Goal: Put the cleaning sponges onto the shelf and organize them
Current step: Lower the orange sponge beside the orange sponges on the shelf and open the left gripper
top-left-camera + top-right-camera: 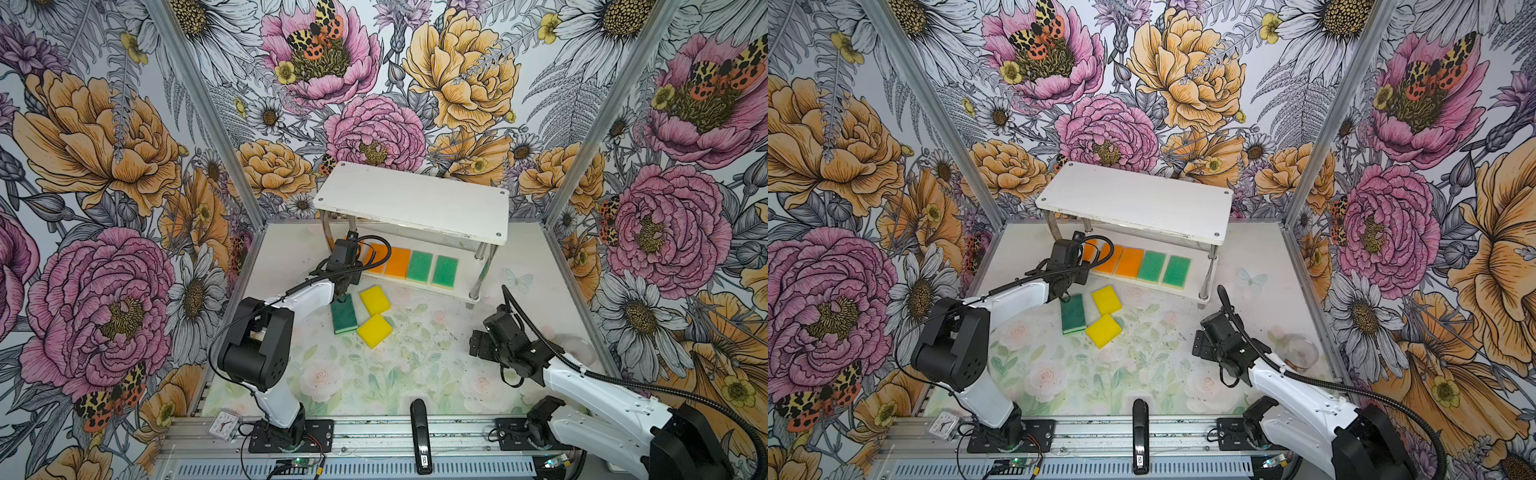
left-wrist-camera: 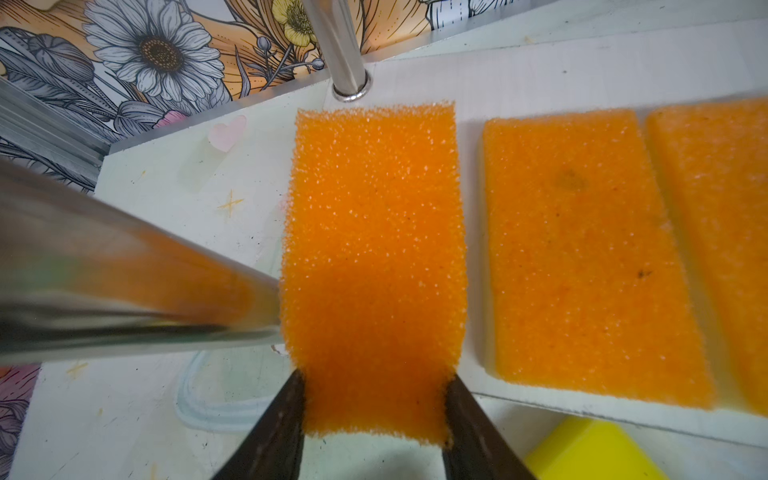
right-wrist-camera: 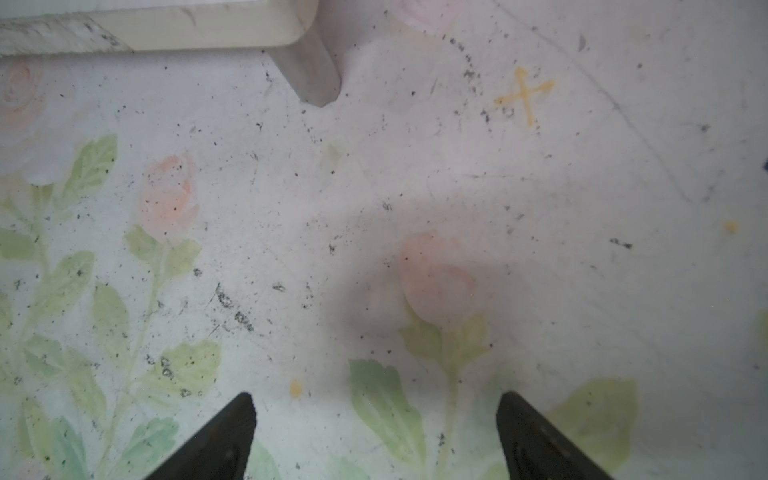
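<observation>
The left fingers (image 2: 286, 411) pinch an orange sponge (image 2: 374, 232) at the left end of the shelf's (image 1: 415, 199) lower board, beside two more orange sponges (image 1: 397, 262) and two light green sponges (image 1: 419, 267). In front of the shelf, a dark green sponge (image 1: 344, 314) and two yellow sponges (image 1: 375, 300) lie on the counter (image 1: 374, 374). The right fingers (image 3: 232, 428) hang spread near the shelf's right front post.
</observation>
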